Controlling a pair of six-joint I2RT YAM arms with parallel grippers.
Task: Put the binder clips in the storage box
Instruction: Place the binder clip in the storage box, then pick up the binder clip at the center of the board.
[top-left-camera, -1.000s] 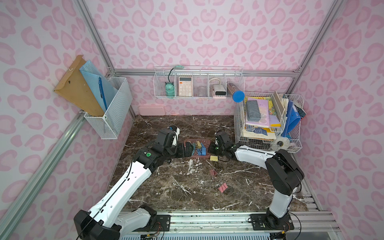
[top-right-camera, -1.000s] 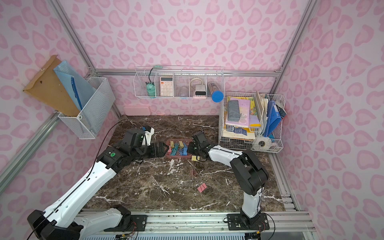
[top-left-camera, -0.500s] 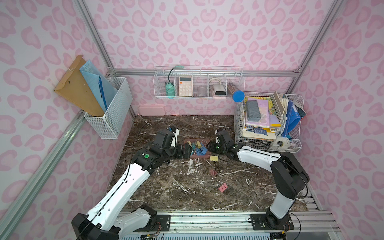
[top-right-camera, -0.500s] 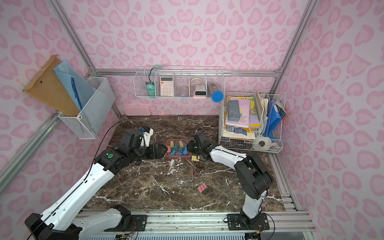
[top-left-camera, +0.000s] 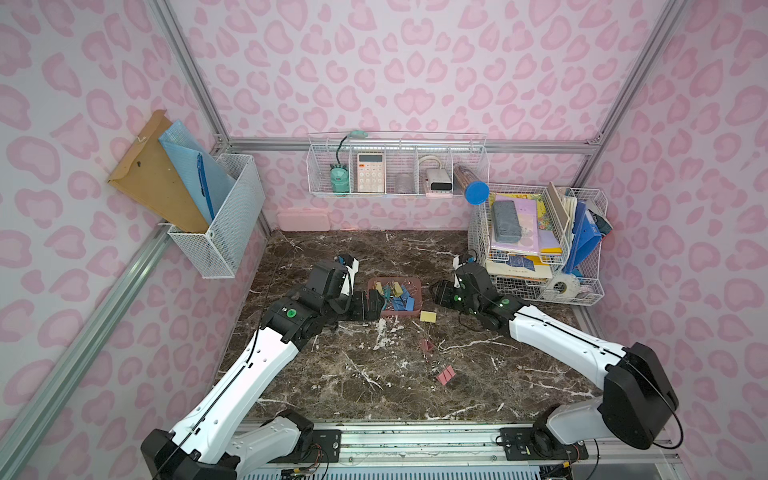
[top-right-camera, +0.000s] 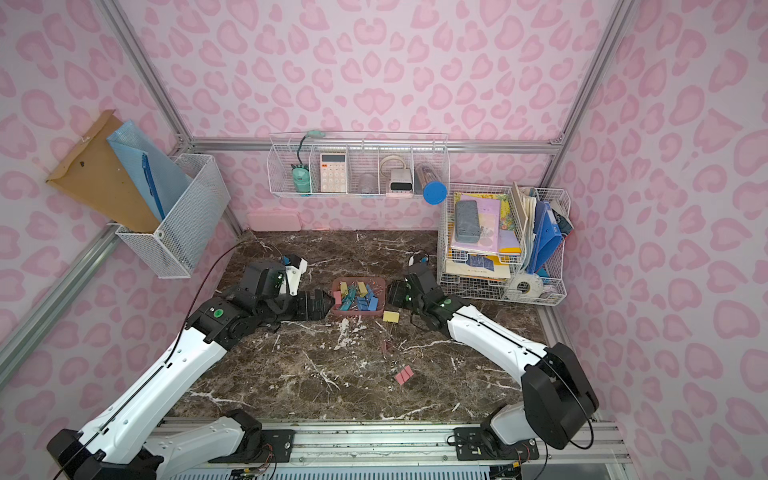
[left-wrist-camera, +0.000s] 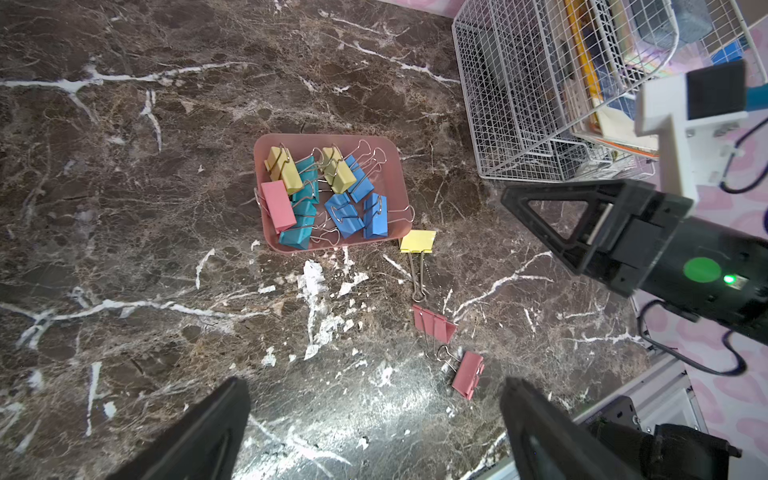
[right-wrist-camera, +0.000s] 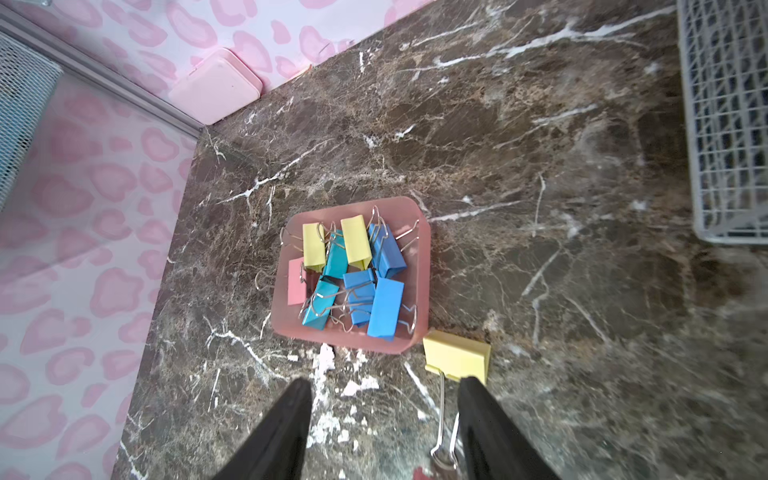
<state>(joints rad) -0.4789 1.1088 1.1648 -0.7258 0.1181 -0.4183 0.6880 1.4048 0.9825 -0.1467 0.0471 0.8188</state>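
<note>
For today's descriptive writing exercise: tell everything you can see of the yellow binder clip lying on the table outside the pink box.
The yellow binder clip is a small folded body, matte pastel, with two thin silver wire handles laid together, pointing away from the storage box. It lies flat on the dark marble table, right at the box's corner; whether they touch is unclear. Nothing grips it.

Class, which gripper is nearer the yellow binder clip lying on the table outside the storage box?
Right. The right gripper is just beside the yellow binder clip; the left gripper sits at the opposite end of the storage box.
</note>
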